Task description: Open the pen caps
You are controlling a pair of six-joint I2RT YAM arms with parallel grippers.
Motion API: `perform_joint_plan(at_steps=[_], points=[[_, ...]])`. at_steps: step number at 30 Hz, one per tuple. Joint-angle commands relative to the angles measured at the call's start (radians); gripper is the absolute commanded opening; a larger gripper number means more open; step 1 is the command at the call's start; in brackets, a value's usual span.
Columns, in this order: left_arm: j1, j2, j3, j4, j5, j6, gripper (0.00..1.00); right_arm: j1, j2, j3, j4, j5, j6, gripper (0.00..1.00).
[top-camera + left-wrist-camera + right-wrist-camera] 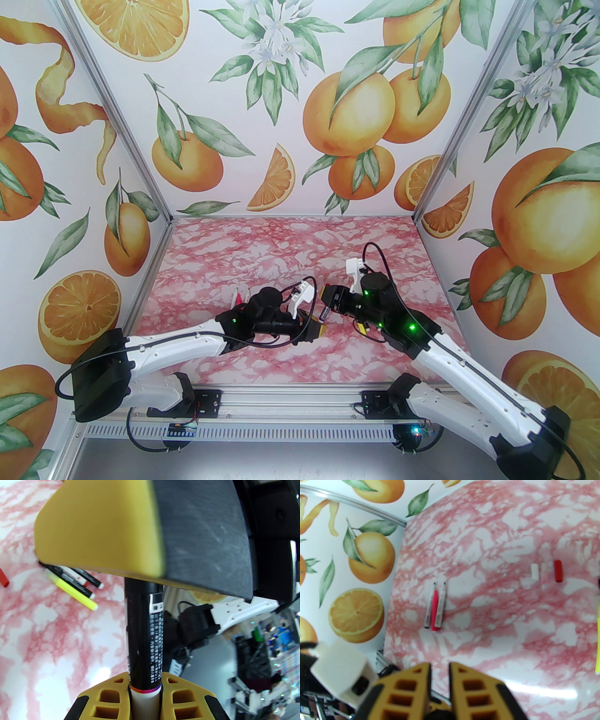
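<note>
My left gripper (145, 679) is clamped round the pen (144, 630) low on its barrel, where the white section meets the black. My right gripper (440, 667) has its fingers drawn together over the pen's far end, on what I judge to be the cap (143, 586). The pen bridges my two hands above the table (281, 243). One hand anchors the barrel and the other takes the cap, so a straight pull along the axis should part them.

The table is marble, with loose pens and caps lying around my hands. The walls (300, 117) stand well apart from the grip, so there is room to draw the hands apart. The only crowding is my own wrists, which are near each other.

Three pens (435, 611), one pink between two white, lie side by side and touching, near my left wrist. A yellow pen (75, 590) lies with a second cluster by my right arm. Both groups are clear of the pull line.

A white cap (534, 572), a pale cap (545, 572) and a red cap (558, 571) lie in a short row, just beside one another. I judge them already removed.
</note>
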Motion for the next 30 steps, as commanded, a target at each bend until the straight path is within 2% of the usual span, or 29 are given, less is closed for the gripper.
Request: perform_joint_plan(at_steps=[1,5,13,17,21,25,30], points=[[-0.054,0.018,0.065,-0.235,-0.128,0.123,0.03,-0.009,0.001,0.063,-0.059,0.18,-0.038,0.08],[-0.074,0.02,0.062,-0.244,-0.165,0.129,0.02,-0.021,0.007,0.071,-0.055,0.227,-0.035,0.08],[-0.095,0.014,0.075,-0.272,-0.21,0.153,0.0,-0.099,0.005,0.082,-0.043,0.23,-0.032,0.07],[-0.094,0.008,0.078,-0.279,-0.2,0.159,0.0,-0.122,0.005,0.094,-0.057,0.243,-0.042,0.07],[-0.097,0.021,0.087,-0.261,-0.124,0.162,0.0,-0.148,0.011,0.097,-0.038,0.221,-0.046,0.06],[-0.091,0.046,0.085,-0.212,-0.032,0.138,0.0,-0.151,-0.007,0.067,0.063,0.149,-0.078,0.05],[-0.045,0.017,0.028,-0.09,0.068,0.081,0.0,-0.161,-0.046,0.033,0.131,0.083,-0.108,0.05]])
